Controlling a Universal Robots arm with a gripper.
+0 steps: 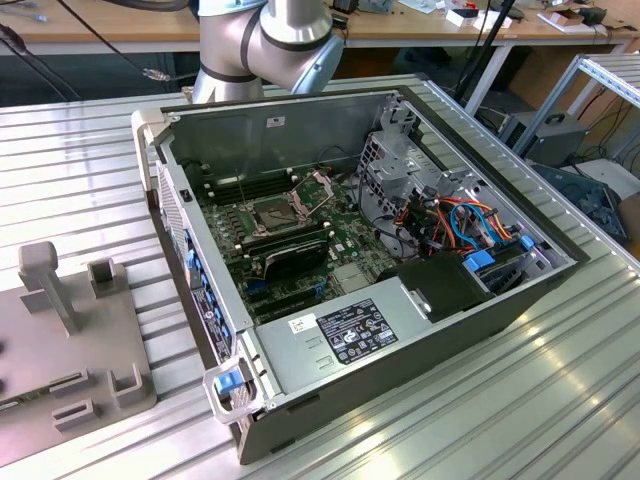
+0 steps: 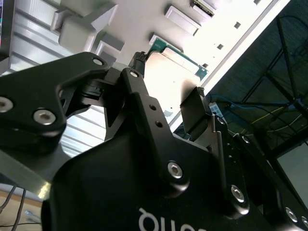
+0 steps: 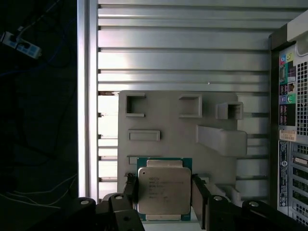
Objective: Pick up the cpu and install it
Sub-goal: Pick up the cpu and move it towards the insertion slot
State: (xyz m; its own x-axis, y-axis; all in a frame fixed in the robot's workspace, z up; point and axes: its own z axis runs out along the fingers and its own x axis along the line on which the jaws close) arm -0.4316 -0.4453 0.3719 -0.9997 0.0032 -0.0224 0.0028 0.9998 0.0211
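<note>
A ribbed metal table carries an open computer case lying on its side. A grey tray of moulded holders sits close beside it, toward the exterior view's left. The arm rises behind the case. Inside, the green board lies exposed. Its socket stands open with the plate hinged up, and it looks empty.

In the first wrist view the gripper is clamped on the cpu, one finger against each side. The chip's silver top faces the camera, and it hangs above the tray, not the case. The pick-up appears done; the install is not.

Behind the table stand wooden benches strewn with cables. A metal rack stands on the exterior view's right.
</note>
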